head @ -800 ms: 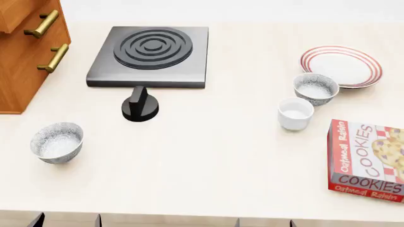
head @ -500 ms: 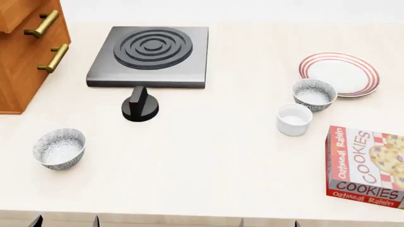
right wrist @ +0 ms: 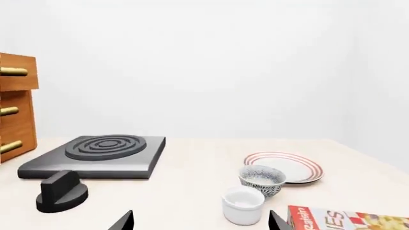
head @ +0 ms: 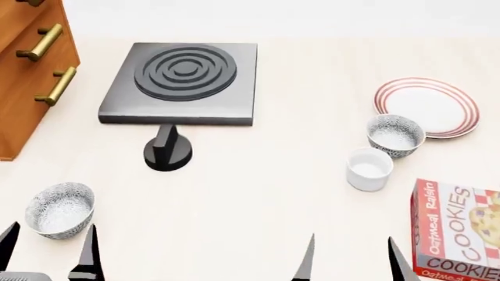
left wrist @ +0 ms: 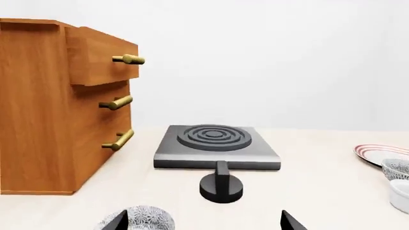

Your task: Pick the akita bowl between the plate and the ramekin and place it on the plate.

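Observation:
The akita bowl (head: 395,135) (right wrist: 262,178) is small, speckled grey-white, and stands between the plate (head: 427,107) (right wrist: 284,166), white with thin red rings, and the plain white ramekin (head: 368,169) (right wrist: 243,205). The bowl touches or nearly touches the plate's near rim. My right gripper (head: 349,259) (right wrist: 199,223) is open at the table's front edge, short of the ramekin, nothing between its fingers. My left gripper (head: 48,250) (left wrist: 201,223) is open at the front left, far from the bowl.
A second speckled bowl (head: 60,209) (left wrist: 141,219) sits by the left gripper's fingertips. A black hotplate (head: 181,82) with a round knob (head: 166,152) lies at the back, left of centre. A wooden drawer unit (head: 31,64) stands far left. A red cookie box (head: 459,228) lies right of the ramekin.
The head view has shifted, so everything sits lower in the frame. Both grippers' fingertips have come further into view at the bottom edge. The plate, bowls, ramekin and cookie box have moved slightly.

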